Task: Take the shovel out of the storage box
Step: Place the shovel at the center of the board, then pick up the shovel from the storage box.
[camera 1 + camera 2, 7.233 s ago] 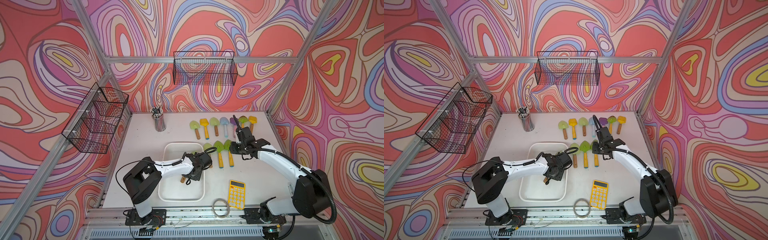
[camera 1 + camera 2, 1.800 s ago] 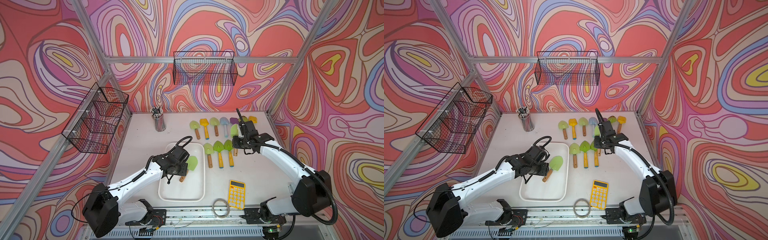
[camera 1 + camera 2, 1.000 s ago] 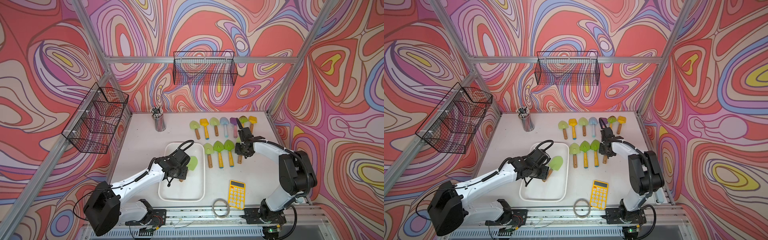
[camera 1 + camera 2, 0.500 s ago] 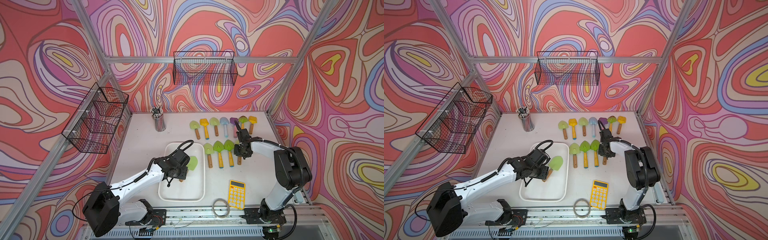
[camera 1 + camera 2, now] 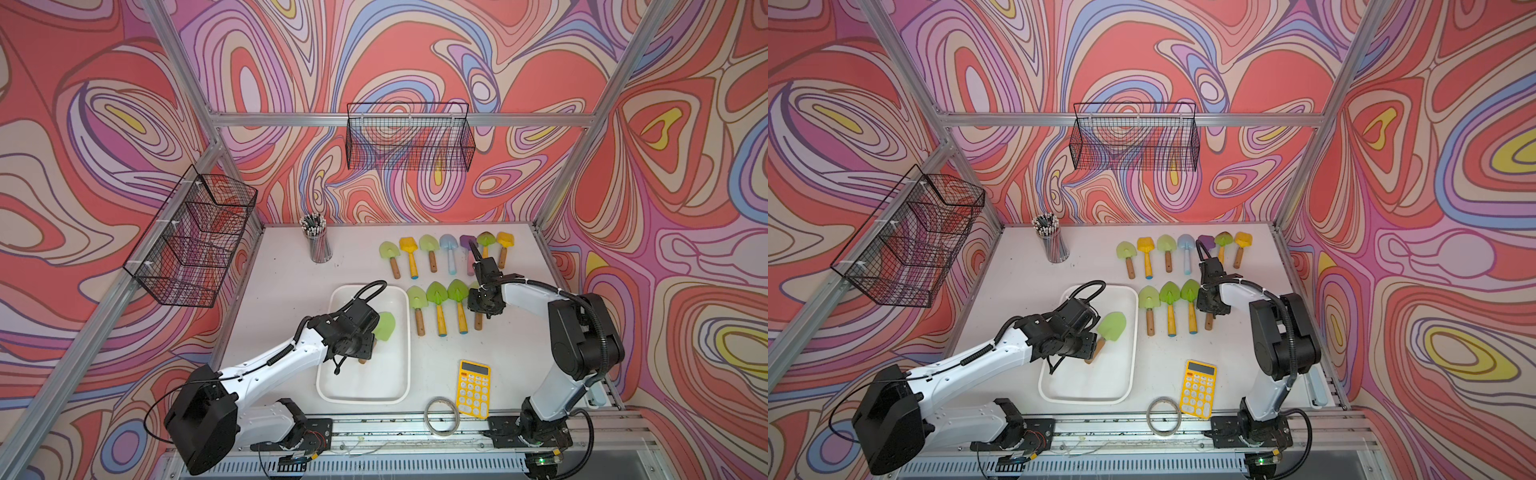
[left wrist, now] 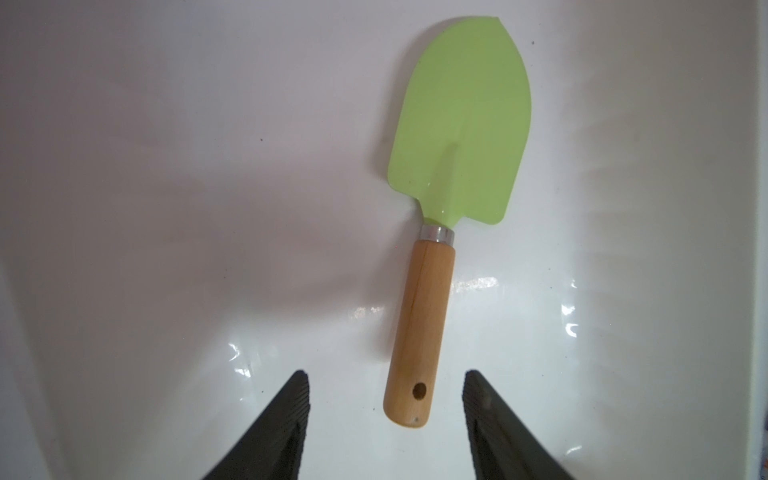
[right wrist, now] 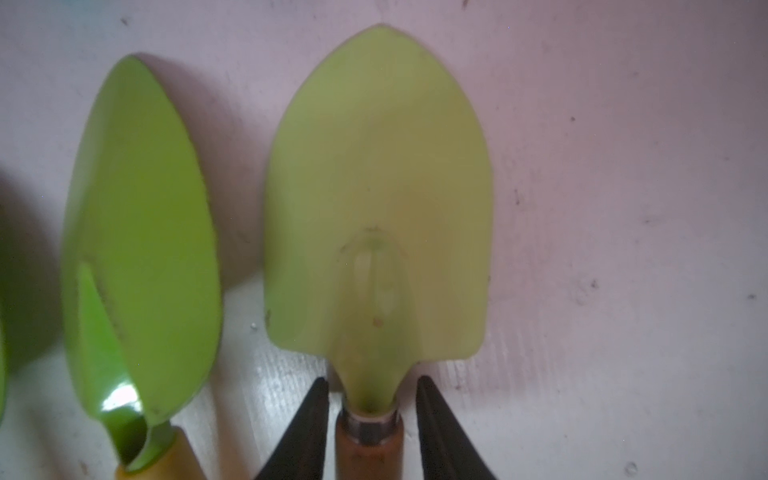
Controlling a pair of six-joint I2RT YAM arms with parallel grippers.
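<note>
Shovel (image 5: 385, 326) — one in storage box (image 5: 370, 380); eleven outside.

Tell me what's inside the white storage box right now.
One light green shovel with a wooden handle lies on the storage box floor, the left gripper open over its handle end. Nothing else shows, but the left arm covers part of the floor from above.
</note>
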